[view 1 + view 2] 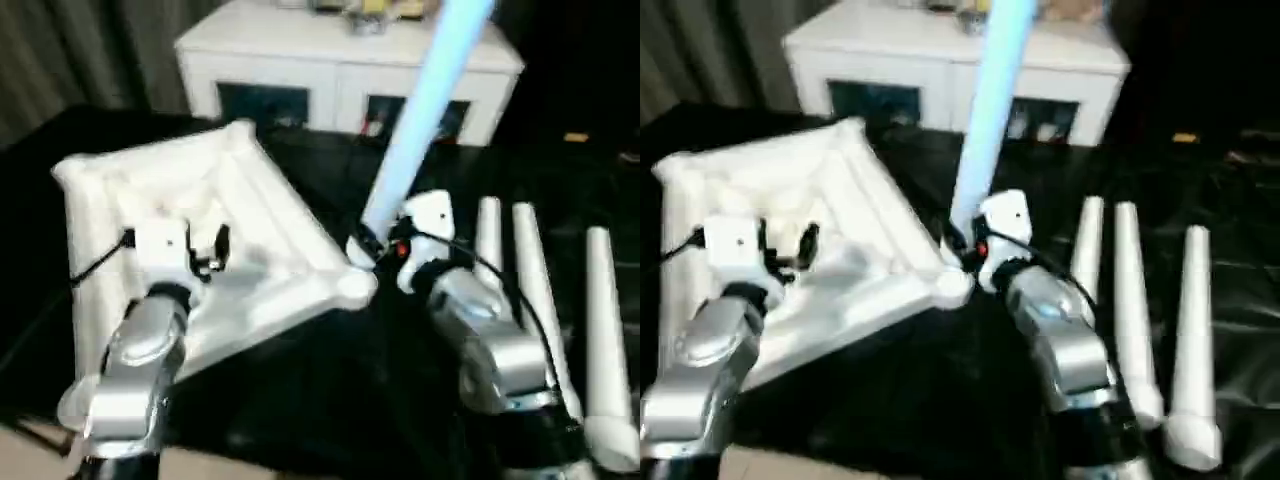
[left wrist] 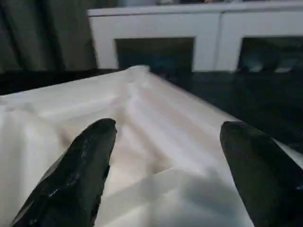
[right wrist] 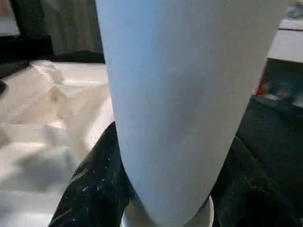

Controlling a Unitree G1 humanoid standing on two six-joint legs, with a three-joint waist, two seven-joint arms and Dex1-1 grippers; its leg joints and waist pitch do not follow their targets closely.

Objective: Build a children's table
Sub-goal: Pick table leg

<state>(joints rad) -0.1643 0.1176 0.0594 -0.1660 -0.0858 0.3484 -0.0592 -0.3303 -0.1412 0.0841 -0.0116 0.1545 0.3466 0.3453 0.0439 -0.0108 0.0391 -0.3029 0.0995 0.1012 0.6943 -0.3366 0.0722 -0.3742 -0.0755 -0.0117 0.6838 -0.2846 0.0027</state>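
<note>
Right gripper clamps a white table leg rising toward one o'clock at the upturned tabletop's three o'clock corner. Left gripper hovers wide open, empty, above the ribbed underside. Three spare legs lie at four o'clock.

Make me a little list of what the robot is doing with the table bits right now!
table top: white table top lies upside down on the black cover, ribs facing up
held leg: white leg stands upright at the top's near right corner
right gripper: right gripper is closed around that leg near its bottom end
left gripper: left gripper is open over the top's ribbed underside, holding nothing
spare legs: three legs lie side by side on the robot's right
behind: white cabinet with dark doors
</note>
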